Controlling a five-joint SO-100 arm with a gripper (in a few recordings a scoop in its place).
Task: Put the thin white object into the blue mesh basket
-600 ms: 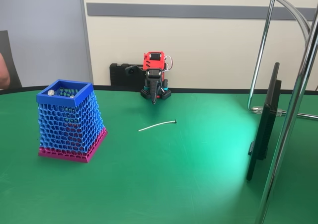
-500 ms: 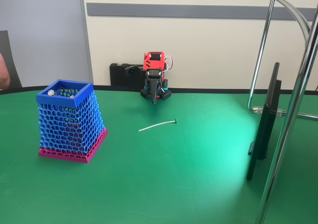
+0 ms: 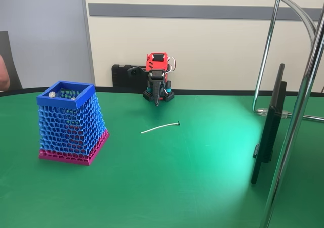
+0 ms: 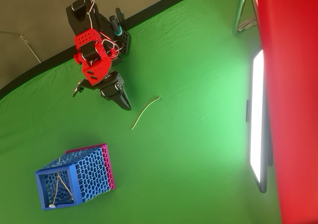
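The thin white object (image 3: 161,127) lies flat on the green table, a slightly curved strip with a small dark head; in the overhead view the thin white object (image 4: 145,112) sits a short way in front of my fingertips. My gripper (image 3: 157,101) hangs folded at the arm's base by the far edge, pointing down, jaws together and holding nothing; from above the gripper (image 4: 126,105) is a short way from the strip. The blue mesh basket (image 3: 72,123) stands upright at the left, with a magenta base band. Overhead, the blue mesh basket (image 4: 75,178) holds another white strip and a small silver ball.
A black screen on a stand (image 3: 270,124) is on the right, with chrome stand tubes (image 3: 298,111) beside it. A dark block (image 3: 125,76) sits behind the arm against the wall. A person's arm shows at the left edge (image 3: 3,72). Open green table surrounds the strip.
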